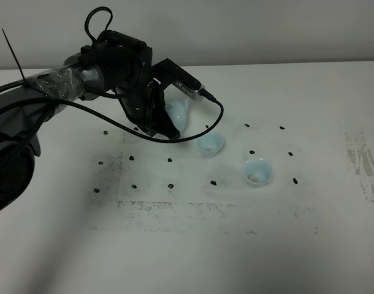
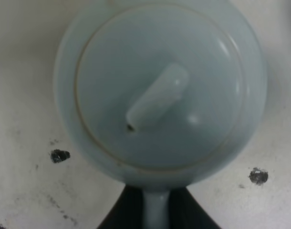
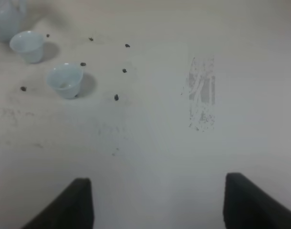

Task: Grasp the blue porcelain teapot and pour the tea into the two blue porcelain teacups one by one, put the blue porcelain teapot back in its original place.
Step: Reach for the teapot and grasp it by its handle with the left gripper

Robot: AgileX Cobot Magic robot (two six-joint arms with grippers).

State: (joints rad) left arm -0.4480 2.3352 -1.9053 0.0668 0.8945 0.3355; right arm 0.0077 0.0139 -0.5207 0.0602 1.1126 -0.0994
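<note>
The blue porcelain teapot (image 1: 178, 113) stands on the white table, mostly hidden behind my left arm. From the left wrist view I look down on its lid and knob (image 2: 160, 90). My left gripper (image 2: 156, 200) is shut on the teapot's loop handle, a black finger (image 2: 124, 214) on each side. The two blue porcelain teacups stand upright to the right of the pot: one close to it (image 1: 210, 144), the other farther right and nearer the front (image 1: 257, 172). My right gripper (image 3: 157, 205) is open above bare table, with both cups (image 3: 27, 45) (image 3: 65, 80) and the teapot (image 3: 5, 19) far from it.
Small black marks (image 1: 170, 185) dot the table around the pot and cups. A grey scuffed patch (image 1: 362, 159) lies near the right edge. The left arm's cable (image 1: 199, 131) loops low between the teapot and the nearer cup.
</note>
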